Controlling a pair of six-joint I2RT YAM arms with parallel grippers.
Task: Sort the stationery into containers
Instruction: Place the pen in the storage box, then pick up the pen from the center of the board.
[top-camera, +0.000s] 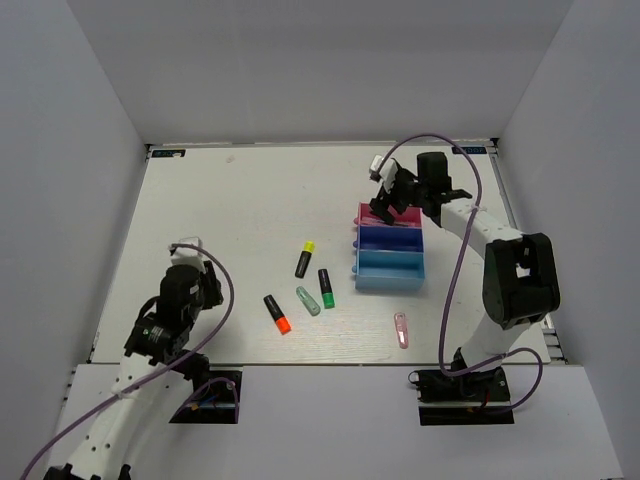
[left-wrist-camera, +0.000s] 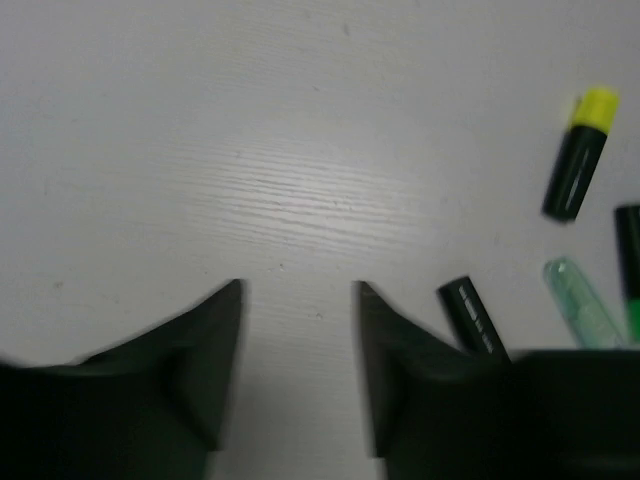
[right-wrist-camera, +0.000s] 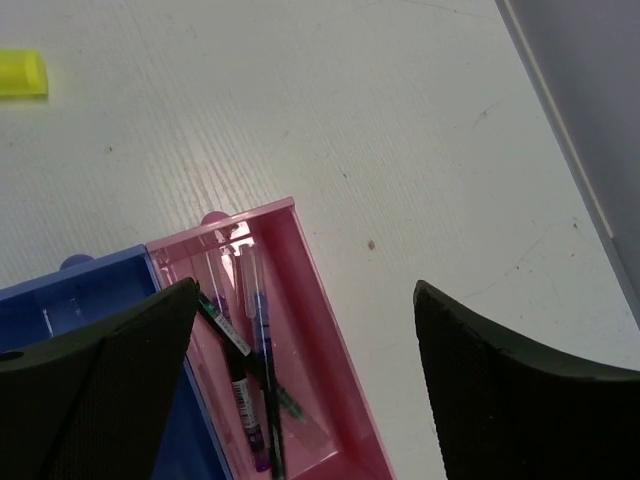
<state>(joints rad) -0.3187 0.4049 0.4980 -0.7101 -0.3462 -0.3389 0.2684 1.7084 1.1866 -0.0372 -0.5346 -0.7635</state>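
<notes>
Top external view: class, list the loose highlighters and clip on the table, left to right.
Black highlighter with orange end → black highlighter with yellow end → translucent pale-green highlighter → black highlighter with green end → pink clip

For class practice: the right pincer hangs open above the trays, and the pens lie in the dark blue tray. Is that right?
No: the right wrist view shows the pens in the pink tray, not the dark blue tray.

Two white arms (top-camera: 125, 385) (top-camera: 470, 222) with black joints, looping purple cables (top-camera: 437, 138), black wedge-shaped claw fingers (right-wrist-camera: 110, 380).
</notes>
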